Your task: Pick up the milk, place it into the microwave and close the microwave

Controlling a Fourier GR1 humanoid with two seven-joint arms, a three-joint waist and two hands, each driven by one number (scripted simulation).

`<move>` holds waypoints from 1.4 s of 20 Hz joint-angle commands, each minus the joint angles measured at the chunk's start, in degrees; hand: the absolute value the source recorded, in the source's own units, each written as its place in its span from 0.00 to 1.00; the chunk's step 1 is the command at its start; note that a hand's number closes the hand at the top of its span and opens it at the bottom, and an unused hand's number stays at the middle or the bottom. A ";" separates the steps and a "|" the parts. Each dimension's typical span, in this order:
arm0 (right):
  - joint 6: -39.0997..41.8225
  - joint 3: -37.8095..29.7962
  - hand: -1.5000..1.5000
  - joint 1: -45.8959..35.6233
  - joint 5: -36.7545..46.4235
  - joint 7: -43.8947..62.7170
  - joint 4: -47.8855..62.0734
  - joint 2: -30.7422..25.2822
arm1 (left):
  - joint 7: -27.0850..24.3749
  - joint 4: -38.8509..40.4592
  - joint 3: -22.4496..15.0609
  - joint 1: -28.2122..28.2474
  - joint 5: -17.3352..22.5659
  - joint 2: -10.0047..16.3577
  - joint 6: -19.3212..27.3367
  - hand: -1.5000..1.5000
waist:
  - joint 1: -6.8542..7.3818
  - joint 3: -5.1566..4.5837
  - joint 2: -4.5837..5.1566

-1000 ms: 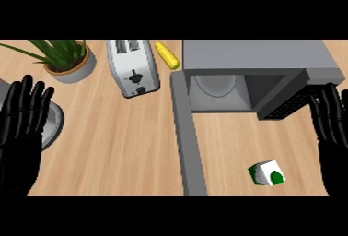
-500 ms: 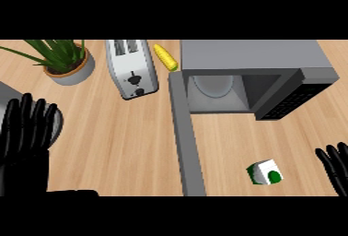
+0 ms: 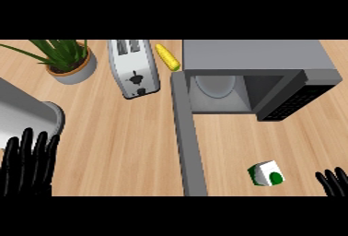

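Microwave (image 3: 258,60) sits at the surface's far right edge, its door (image 3: 187,138) standing wide open toward the near edge. My left robot hand (image 3: 27,168) shows at the near left corner, fingers straight and spread, holding nothing. Milk carton (image 3: 266,174) stands by the near right corner. My right robot hand (image 3: 332,182) is near it, apart from it, with only straight fingertips showing.

You are looking at a counter (image 3: 122,138) of pale wood, straight-grained, smooth and matt. The microwave (image 3: 252,53) and its door (image 3: 190,147) look like matt grey metal. The toaster (image 3: 134,69) looks like lighter, silvery metal. The milk carton (image 3: 266,174) looks like smooth printed card.
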 commanded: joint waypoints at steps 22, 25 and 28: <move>-5.81 -8.23 0.00 -19.30 13.90 -20.84 44.55 3.30 | -19.19 4.07 -6.17 17.33 -1.17 0.74 -4.64 0.00 | 0.69 0.02 0.15; -8.25 -8.92 0.00 -21.94 15.67 -23.46 50.85 3.66 | -18.03 -2.49 -8.10 22.44 -0.68 1.85 -4.77 0.00 | 0.95 0.04 0.13; -8.51 -11.01 0.00 -27.01 16.36 -28.98 60.21 1.38 | -19.71 0.97 -4.12 20.67 3.01 4.14 -7.79 0.00 | 0.94 0.03 0.17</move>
